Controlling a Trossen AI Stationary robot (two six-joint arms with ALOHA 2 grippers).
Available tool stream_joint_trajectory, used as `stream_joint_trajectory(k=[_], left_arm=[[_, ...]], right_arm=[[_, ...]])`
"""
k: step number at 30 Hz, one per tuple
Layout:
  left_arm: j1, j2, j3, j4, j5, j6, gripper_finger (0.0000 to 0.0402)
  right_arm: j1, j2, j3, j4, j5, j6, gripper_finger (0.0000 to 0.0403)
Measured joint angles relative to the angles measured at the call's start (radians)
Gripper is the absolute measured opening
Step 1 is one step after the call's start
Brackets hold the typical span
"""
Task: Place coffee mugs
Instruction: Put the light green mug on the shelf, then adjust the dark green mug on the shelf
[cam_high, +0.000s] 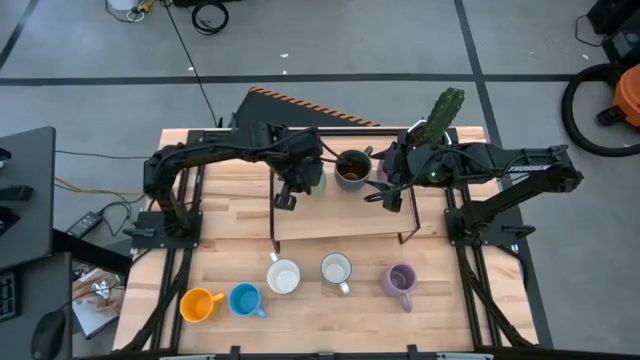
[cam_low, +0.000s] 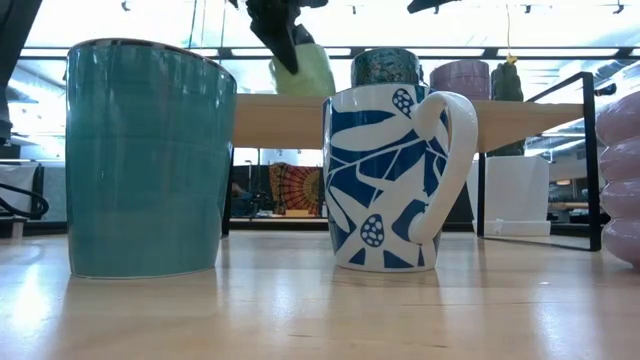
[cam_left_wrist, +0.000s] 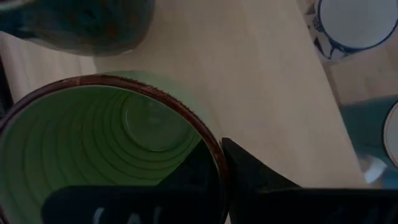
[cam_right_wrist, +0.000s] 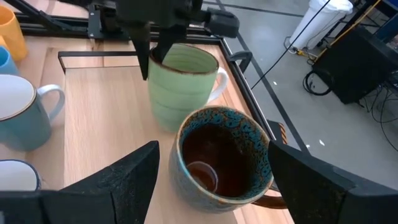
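A green mug (cam_right_wrist: 183, 84), a dark brown mug (cam_right_wrist: 217, 158) and a lavender mug (cam_low: 460, 78) stand on their bases on a raised wooden shelf (cam_high: 340, 215). My left gripper (cam_left_wrist: 217, 155) is at the green mug (cam_high: 316, 180), shut on its rim. My right gripper (cam_right_wrist: 214, 168) is open, above and to the right of the dark brown mug (cam_high: 352, 170). On the table below stand an orange mug (cam_high: 198, 303), a blue one (cam_high: 245, 300), two white ones (cam_high: 284, 277) (cam_high: 336, 269) and a second lavender one (cam_high: 400, 282). My left gripper holds the green mug by its rim (cam_left_wrist: 214, 149), on the side away from the handle. One finger (cam_left_wrist: 186, 183) is inside the mug and the other finger (cam_left_wrist: 255, 174) is outside, coming from above. The mug stands on the shelf.
A cactus (cam_high: 445, 110) in a white pot stands behind the shelf near its right end. The shelf's black wire legs (cam_high: 410, 225) stand on the table. The dark brown mug sits close beside the green one. Bare wood lies between the shelf and the front row of mugs.
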Motion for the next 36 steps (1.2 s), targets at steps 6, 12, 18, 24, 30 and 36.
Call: stream_joint_trajectory(k=[6, 12, 18, 24, 30, 36], left_arm=[[0.004, 0.011, 0.002, -0.008, -0.011, 0.015, 0.0027], [0.003, 0.011, 0.002, -0.008, -0.014, 0.017, 0.0035], [0.003, 0.011, 0.002, 0.018, -0.016, 0.018, 0.0060], [0.002, 0.011, 0.002, 0.038, -0.010, 0.018, 0.0091], [-0.010, 0.011, 0.001, 0.056, -0.010, 0.018, 0.0147], [-0.011, 0.011, 0.001, 0.056, -0.013, 0.014, 0.0187]], right_arm=[[0.000, 0.000, 0.000, -0.002, 0.000, 0.000, 0.0306], [0.000, 0.000, 0.000, -0.002, -0.002, 0.000, 0.0306], [0.000, 0.000, 0.000, -0.002, -0.002, -0.001, 0.0306], [0.000, 0.000, 0.000, -0.004, -0.002, -0.001, 0.0306], [0.000, 0.000, 0.000, -0.010, -0.001, -0.001, 0.0306], [0.000, 0.000, 0.000, -0.010, -0.001, -0.001, 0.0306]])
